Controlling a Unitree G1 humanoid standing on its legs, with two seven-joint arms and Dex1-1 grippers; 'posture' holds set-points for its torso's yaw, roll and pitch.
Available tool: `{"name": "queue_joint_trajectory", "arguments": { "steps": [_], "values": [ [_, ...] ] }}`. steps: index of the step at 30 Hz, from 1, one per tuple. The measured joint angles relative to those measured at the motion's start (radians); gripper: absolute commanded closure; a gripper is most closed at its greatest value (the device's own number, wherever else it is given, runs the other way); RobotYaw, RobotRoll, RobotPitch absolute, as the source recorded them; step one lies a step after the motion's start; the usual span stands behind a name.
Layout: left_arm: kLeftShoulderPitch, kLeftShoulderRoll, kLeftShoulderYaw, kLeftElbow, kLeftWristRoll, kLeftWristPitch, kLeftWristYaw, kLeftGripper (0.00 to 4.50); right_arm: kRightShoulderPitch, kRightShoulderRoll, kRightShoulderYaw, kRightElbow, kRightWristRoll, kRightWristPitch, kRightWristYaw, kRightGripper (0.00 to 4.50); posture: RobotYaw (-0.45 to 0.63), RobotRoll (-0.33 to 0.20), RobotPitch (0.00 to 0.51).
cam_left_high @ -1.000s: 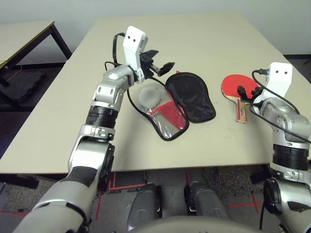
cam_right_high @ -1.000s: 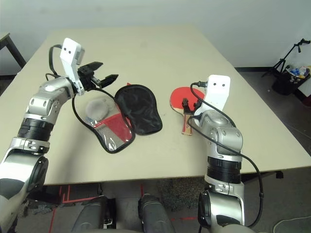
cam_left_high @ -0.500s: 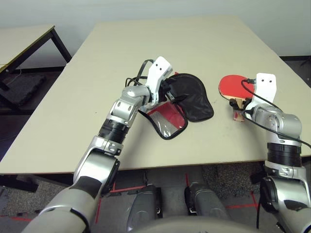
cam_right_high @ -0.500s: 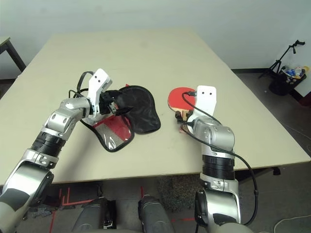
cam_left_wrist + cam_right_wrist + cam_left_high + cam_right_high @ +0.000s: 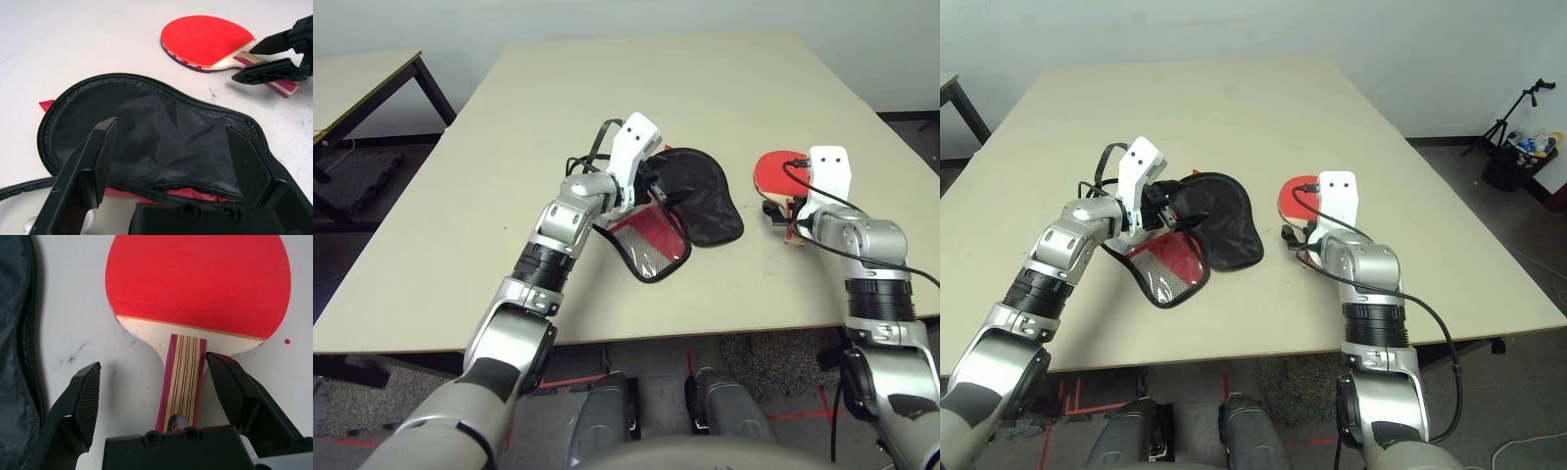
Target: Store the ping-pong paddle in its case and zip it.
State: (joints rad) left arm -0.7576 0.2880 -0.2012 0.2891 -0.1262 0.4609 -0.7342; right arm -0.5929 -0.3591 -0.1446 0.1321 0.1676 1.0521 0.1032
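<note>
One red-faced ping-pong paddle [image 5: 776, 173] with a striped wooden handle lies flat on the beige table [image 5: 724, 78], right of centre in my head view. My right gripper [image 5: 155, 382] straddles that handle, fingers spread with gaps on both sides, grasping nothing. Just left of the paddle, near the frame's centre, the red fabric case [image 5: 697, 197] lies unzipped, black lining up and its mesh-pocket half toward the lower left. My left gripper [image 5: 177, 147] hovers over the lining, released and wide apart.
</note>
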Motion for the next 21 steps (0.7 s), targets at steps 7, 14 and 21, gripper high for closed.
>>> {"name": "queue_joint_trajectory", "arguments": {
  "steps": [7, 14, 21],
  "values": [
    [0.003, 0.01, 0.012, -0.047, -0.002, 0.035, 0.002, 0.0, -0.02, 0.01, -0.007, -0.001, -0.026, 0.075, -0.052, 1.03, -0.02, 0.0, 0.071],
    [0.038, 0.006, 0.02, -0.093, -0.018, 0.069, 0.012, 0.0, -0.02, 0.012, -0.002, -0.033, -0.047, 0.111, -0.073, 0.06, -0.03, 0.0, 0.09],
    [0.039, -0.011, 0.02, -0.095, -0.026, 0.078, 0.025, 0.0, -0.018, 0.026, -0.001, -0.061, -0.063, 0.197, -0.087, 0.06, -0.04, 0.0, 0.105]
  ]
}}
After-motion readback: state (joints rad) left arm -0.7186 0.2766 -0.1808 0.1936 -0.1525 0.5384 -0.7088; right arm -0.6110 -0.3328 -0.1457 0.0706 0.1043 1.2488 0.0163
